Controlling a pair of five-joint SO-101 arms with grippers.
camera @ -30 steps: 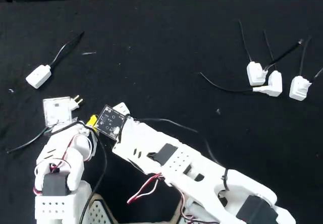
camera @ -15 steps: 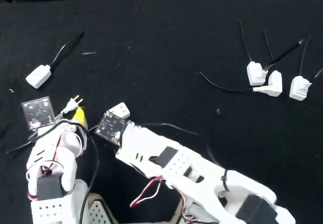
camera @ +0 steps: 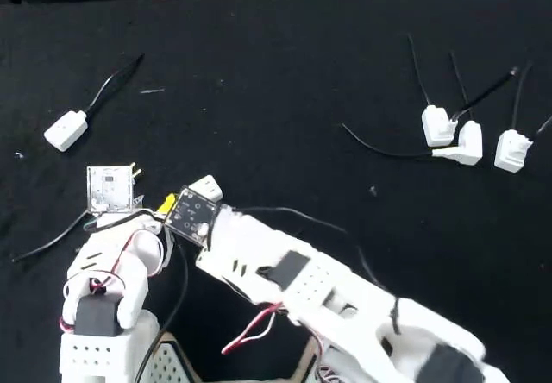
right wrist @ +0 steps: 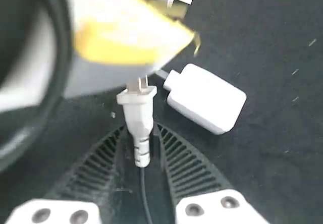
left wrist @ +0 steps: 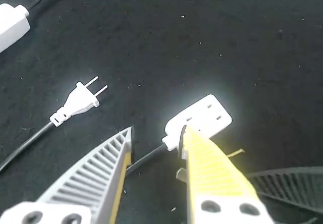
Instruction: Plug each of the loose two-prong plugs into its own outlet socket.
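One black bench carries everything. Two white arms stand at its near edge, the left arm upright and the right arm stretched across toward it.

The left hand is partly open and grips nothing. A dark cable runs between its fingers, and the tip of its yellow finger lies at the cable end of the nearest socket, a white block lying flat just ahead.

The right hand is closed snugly on the held plug, prongs pointing forward at that yellow finger, with the same socket just beside.

A far socket lies well apart toward the bench's left side, its cable trailing away. A cluster of three white cabled pieces sits far off on the right.

The loose plug lies on the cloth near the left hand, untouched, its two prongs bare.
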